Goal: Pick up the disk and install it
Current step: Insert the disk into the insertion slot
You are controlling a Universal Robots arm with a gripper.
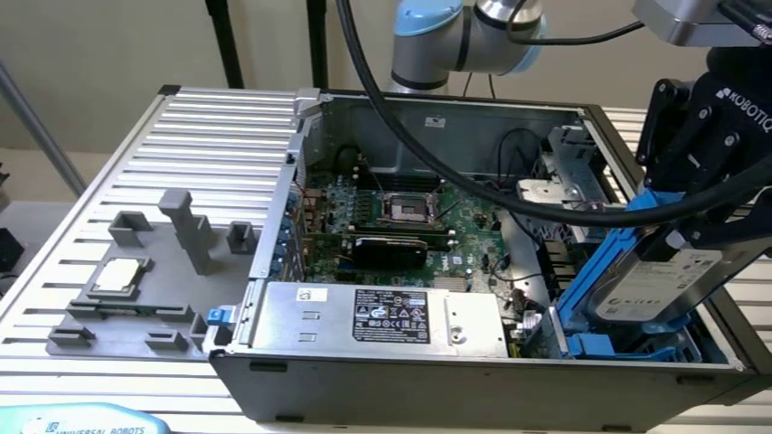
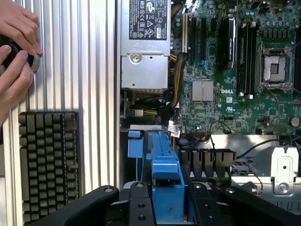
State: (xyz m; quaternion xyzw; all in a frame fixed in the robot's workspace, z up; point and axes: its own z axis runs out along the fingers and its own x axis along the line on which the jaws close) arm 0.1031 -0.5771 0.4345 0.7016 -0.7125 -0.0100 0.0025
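The disk [image 1: 661,282], silver-grey with a white label and a blue carrier frame, hangs steeply tilted over the drive bay [image 1: 603,345] at the front corner of the open computer case on the exterior view's right. My gripper [image 1: 690,226] is shut on its upper end, with black fingers on both sides. In the wrist view the blue carrier [image 2: 164,162] runs out from between the fingers [image 2: 137,207] of the gripper [image 2: 167,207] towards the case's floor. The lower end of the disk sits low among the blue bay rails; whether it touches them I cannot tell.
A grey power-supply box [image 1: 362,316] lies along the case's front, the motherboard [image 1: 399,217] behind it. A thick black cable [image 1: 483,185] crosses above the case. A small CPU chip [image 1: 121,274] rests on grey fixtures. A person's hands [image 2: 14,47] and a keyboard [image 2: 47,160] are beside the case.
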